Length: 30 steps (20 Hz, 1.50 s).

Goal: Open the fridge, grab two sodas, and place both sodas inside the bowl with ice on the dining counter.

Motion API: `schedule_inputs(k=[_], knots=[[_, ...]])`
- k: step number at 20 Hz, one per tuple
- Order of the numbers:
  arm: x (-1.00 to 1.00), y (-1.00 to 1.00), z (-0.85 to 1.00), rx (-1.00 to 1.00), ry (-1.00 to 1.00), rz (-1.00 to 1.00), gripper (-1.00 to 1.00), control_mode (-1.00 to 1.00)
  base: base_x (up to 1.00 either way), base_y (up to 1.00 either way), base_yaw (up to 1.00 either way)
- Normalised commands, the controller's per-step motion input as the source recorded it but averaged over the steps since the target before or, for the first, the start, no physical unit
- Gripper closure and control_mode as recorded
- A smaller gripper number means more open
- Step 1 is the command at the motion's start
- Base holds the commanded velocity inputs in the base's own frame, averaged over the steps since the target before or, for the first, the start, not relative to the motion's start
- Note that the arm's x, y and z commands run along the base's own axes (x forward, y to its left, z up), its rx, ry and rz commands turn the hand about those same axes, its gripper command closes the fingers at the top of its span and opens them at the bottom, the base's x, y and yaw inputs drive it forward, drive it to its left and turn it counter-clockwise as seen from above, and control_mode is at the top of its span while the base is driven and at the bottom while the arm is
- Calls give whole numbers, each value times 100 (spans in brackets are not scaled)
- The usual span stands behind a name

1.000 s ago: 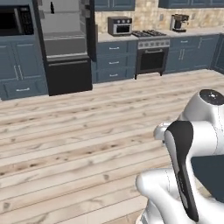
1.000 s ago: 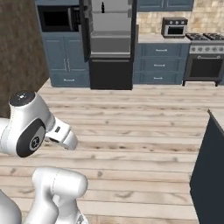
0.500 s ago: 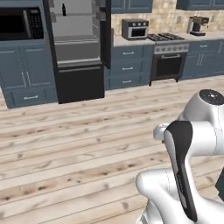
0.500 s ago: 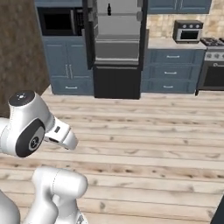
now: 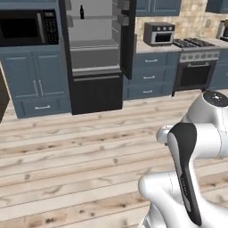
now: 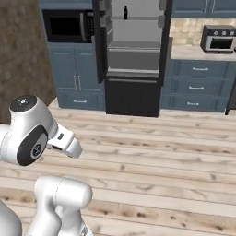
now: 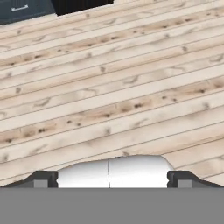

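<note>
1. Flooring: pale wood planks (image 5: 80, 164) are seen running crosswise from the robot to the cabinet line, bare throughout.
2. Fridge (image 6: 133, 55), black, is found at 12 o'clock in the right base view, both doors swung open; grey shelves exposed, a small dark bottle (image 6: 125, 12) standing on the top one.
3. Microwave (image 5: 27, 27) is set at 10 o'clock, stove (image 5: 196, 67) at 2 o'clock in the left base view.
4. Gripper (image 7: 112, 178) is held released, fingertips wide apart, nothing between them, over planks.
</note>
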Motion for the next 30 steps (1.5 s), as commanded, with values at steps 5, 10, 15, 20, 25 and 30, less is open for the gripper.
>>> schedule_inputs(k=[5,10,15,20,25,30], knots=[[0,0,0,0,0,0,-100,100,100,0,16],[0,0,0,0,0,0,-100,100,100,-1,8],[0,0,0,0,0,0,-100,100,100,-10,0],[0,0,0,0,0,0,-100,100,100,-20,0],[0,0,0,0,0,0,-100,100,100,-21,0],[0,0,0,0,0,0,-100,100,100,-32,0]])
